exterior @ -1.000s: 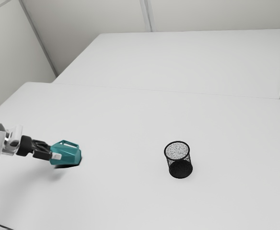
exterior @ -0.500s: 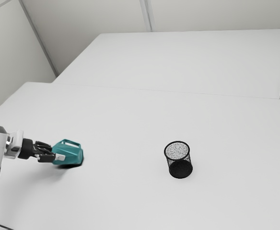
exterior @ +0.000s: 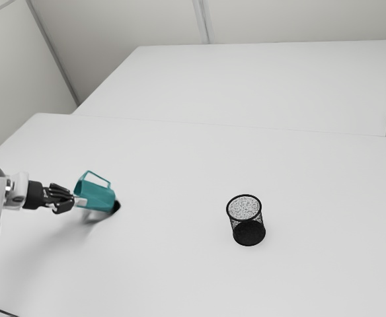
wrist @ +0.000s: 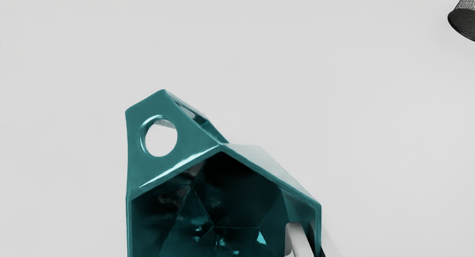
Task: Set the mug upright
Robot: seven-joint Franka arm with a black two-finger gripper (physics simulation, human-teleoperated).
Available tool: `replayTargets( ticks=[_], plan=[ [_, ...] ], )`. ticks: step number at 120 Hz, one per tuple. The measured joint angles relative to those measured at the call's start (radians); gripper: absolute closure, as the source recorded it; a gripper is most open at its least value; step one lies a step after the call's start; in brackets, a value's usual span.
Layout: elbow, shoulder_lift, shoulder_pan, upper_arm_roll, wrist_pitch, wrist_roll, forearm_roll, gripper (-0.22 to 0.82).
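At the exterior view's left, the gripper [exterior: 79, 201] is shut on the rim wall of the teal faceted mug [exterior: 96, 197]. The mug leans, its mouth toward the hand and its handle on the upper side, with a dark patch at its far lower end. Whether it touches the table cannot be told. In the wrist view the open mouth of the mug [wrist: 222, 197] faces the camera. There the gripper [wrist: 315, 242] has one pale finger inside the mug and the other outside, with the wall between them. The far outer side of the mug is hidden.
A black mesh cup [exterior: 248, 231] stands on the white table [exterior: 180, 264], well away from the mug toward the exterior view's right. Part of this cup [wrist: 464, 21] is at a corner of the wrist view. Another white surface [exterior: 246, 79] lies behind the table.
My hand and the mug have moved up in the exterior view. The mug has tilted, its mouth end rising above its far end, and its handle stands higher.
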Motion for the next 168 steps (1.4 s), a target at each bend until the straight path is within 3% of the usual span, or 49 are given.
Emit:
replayTargets(
  ticks=[15, 34, 68, 104, 136, 168],
  plan=[
    [0.003, -0.074, -0.033, -0.021, 0.046, -0.029, 0.069, 0.78],
    [0.006, -0.178, -0.096, -0.041, 0.084, -0.223, 0.446, 0.78],
    [0.020, -0.181, -0.188, -0.092, 0.134, -0.600, 0.795, 0.79],
    [0.081, -0.121, -0.297, -0.126, 0.230, -0.854, 0.884, 0.79],
    [0.011, -0.140, -0.360, -0.153, 0.463, -0.995, 0.895, 0.79],
    [0.008, -0.087, -0.483, -0.154, 0.602, -1.103, 0.809, 0.79]
  ],
)
